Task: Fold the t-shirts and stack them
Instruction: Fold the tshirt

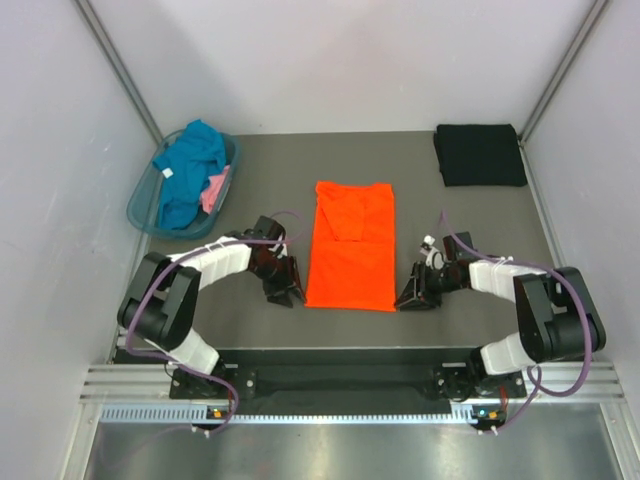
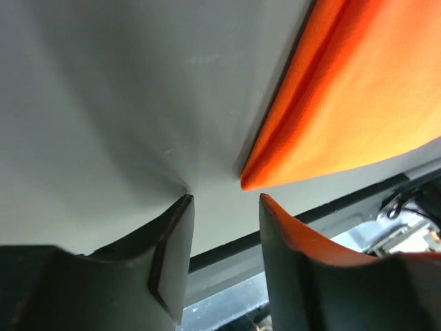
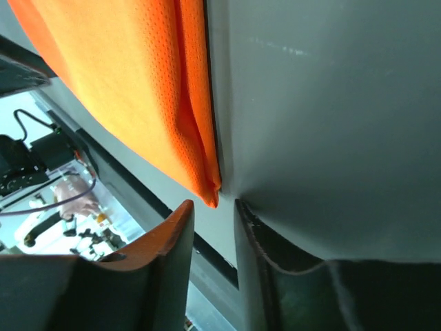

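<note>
The orange t-shirt (image 1: 350, 255) lies flat on the grey table (image 1: 260, 190), folded into a long rectangle with its sleeves turned in, directly between the 2 grippers. Its near edge is level with both sets of fingertips.

The left gripper (image 2: 224, 200) sits low over the table, just off the shirt's near-left corner. Its jaws stand well apart and hold nothing. In the left wrist view, bare table shows in the gap, and the pointed orange corner lies just ahead of the tips, a little toward the right-hand finger.

The right gripper (image 3: 213, 205) is down by the shirt's near-right corner. Its jaws are parted by a narrower gap, and no cloth is between them. In the right wrist view, the doubled orange edge runs away from the fingers, and its corner ends right at the mouth of the gap. It may be touching a fingertip, but the close angle does not settle that.

The black t-shirt (image 1: 480, 155) lies folded well beyond the right gripper, in the far corner on its right side. Well beyond the left gripper and off to its left is a translucent blue-green basket (image 1: 140, 207). In it, a teal t-shirt (image 1: 190, 165) is heaped with a pink one (image 1: 215, 190) tucked against it.
</note>
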`<state>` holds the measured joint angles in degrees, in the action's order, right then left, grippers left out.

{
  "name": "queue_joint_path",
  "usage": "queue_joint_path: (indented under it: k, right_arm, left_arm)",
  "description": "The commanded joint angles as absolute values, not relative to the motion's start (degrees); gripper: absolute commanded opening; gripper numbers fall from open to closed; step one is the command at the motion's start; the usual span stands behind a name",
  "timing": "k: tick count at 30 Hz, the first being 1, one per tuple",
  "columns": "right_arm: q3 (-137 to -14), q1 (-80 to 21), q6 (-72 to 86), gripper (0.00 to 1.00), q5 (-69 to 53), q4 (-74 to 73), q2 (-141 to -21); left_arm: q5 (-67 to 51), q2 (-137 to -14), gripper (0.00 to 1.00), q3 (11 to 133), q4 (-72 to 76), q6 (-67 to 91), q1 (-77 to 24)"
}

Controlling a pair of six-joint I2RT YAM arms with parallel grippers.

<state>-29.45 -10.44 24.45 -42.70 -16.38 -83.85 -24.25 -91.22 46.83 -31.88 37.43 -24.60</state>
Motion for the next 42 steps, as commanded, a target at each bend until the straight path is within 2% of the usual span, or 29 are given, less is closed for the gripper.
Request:
queue_joint_path:
  k: [1, 10, 33, 36, 39, 41, 42]
  right_arm:
    - [-31.81, -10.99, 22.59, 0.33, -38.06, -18.81, -82.26]
    - [-36.47, -11.69, 21.27, 0.38, -38.14, -17.67, -88.5]
    - [-30.94, -13.8, 24.7, 0.41, -37.44, -8.44, -91.75]
    - [-30.76, -13.71, 25.66, 0.41, -37.97, -5.72, -93.07]
    - [-30.41, -13.97, 26.28, 0.35, -39.2, -2.73, -94.13]
    - [-29.8, -14.15, 26.89, 0.24, -41.29, -0.54, -93.96]
    - [-29.45, -14.41, 26.98, 0.13, -41.48, -0.44, -93.0]
  left_arm:
    - [-19.96, -89.47, 0.49, 51.32, -35.42, 34.2, -24.35]
    - [-21.7, -99.84, 0.5, 58.88, -33.32, 31.29, -24.34]
    - [-28.65, -100.81, 0.45, 50.63, -24.79, 35.15, -24.43]
    - [-28.47, -101.25, 0.42, 50.1, -22.24, 36.38, -24.43]
    - [-29.35, -100.99, 0.3, 48.52, -17.5, 37.97, -24.43]
    - [-29.18, -100.02, 0.16, 47.38, -14.6, 38.76, -24.43]
    - [-29.09, -99.06, 0.11, 46.76, -14.15, 38.85, -24.43]
